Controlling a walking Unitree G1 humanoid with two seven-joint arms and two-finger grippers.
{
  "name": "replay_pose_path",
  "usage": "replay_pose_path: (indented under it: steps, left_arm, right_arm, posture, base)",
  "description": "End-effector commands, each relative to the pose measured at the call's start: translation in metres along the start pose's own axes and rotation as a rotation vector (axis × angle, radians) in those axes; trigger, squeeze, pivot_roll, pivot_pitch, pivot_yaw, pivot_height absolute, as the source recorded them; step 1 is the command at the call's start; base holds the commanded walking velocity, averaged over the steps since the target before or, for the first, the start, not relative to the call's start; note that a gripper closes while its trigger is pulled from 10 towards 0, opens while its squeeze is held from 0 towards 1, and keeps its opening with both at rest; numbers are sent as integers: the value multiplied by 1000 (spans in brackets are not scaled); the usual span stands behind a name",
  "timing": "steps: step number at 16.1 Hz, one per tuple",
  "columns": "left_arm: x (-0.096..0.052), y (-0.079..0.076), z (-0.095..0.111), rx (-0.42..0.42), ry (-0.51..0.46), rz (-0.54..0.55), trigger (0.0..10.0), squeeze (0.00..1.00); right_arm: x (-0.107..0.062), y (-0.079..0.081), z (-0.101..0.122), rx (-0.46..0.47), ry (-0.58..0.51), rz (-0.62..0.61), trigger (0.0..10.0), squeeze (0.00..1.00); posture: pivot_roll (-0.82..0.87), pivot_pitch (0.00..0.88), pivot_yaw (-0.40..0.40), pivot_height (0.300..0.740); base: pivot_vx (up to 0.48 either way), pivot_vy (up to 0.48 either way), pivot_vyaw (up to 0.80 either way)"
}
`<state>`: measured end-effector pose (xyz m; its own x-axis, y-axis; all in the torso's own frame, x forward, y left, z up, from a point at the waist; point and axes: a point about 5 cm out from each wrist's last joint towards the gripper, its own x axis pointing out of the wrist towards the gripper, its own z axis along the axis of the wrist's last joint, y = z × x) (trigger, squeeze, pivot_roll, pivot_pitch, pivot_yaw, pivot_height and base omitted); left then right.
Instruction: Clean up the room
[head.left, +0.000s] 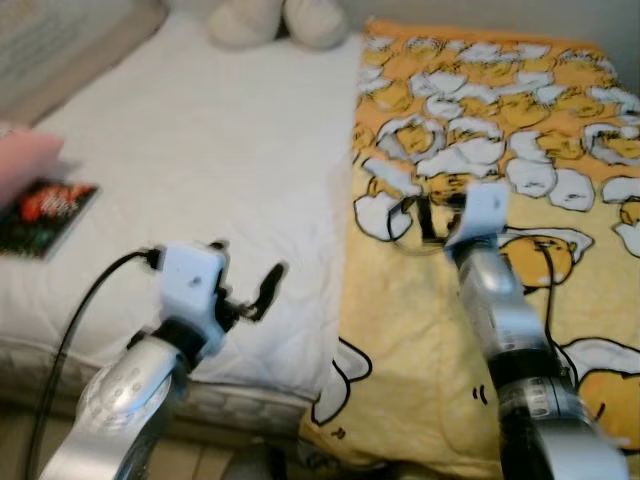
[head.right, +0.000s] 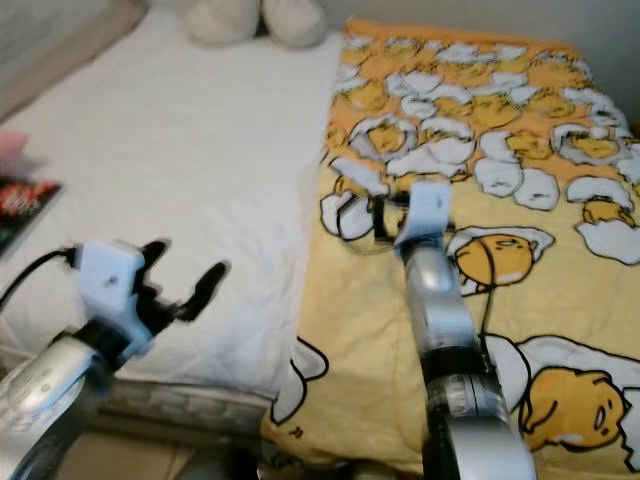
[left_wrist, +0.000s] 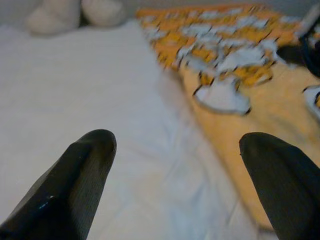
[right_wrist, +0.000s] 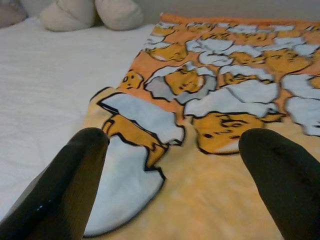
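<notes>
Because the book (head.left: 45, 217) lies flat at the far left edge of the white mattress (head.left: 210, 170), it is stiff, light and best pinched at a free edge. The left gripper (head.left: 245, 285) hovers over the mattress near its front edge, fingers spread wide and holding nothing. The yellow egg-print blanket (head.left: 480, 150) covers the right half of the bed; judged soft, light and limp, it should be pinched at its left hem. The right gripper (right_wrist: 175, 165) is held well above the blanket, to the right of that hem, fingers wide apart, empty.
</notes>
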<state>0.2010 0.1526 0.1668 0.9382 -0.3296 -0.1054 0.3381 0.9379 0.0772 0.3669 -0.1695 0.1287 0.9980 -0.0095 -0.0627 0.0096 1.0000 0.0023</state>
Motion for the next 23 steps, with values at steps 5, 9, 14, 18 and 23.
replay_pose_path:
  steps: [5,9,14,18,23]
  left_arm:
    - [-41,-2,6,23,70,86,10000,0]
    - [-57,-4,6,13,114,119,10000,0]
    - [-56,-8,4,1,127,108,10000,0]
    - [-49,-9,4,-6,130,90,10000,0]
    - [-43,-12,3,-17,127,81,10000,0]
  right_arm:
    - [17,32,-11,16,128,72,10000,0]
    - [16,31,-23,60,234,-10,10000,0]
    - [15,52,-26,100,257,102,0,0]
    - [10,88,-24,70,220,302,0,0]
    - [-9,142,-26,58,142,574,0,0]
  posture:
    - [388,316,4,710]
    - [413,384,-7,710]
    - [407,386,-10,710]
    - [349,371,-10,710]
    - [324,357,-19,710]
  base:
    - [0,0,0]
    - [0,0,0]
    - [0,0,0]
    - [0,0,0]
    - [0,0,0]
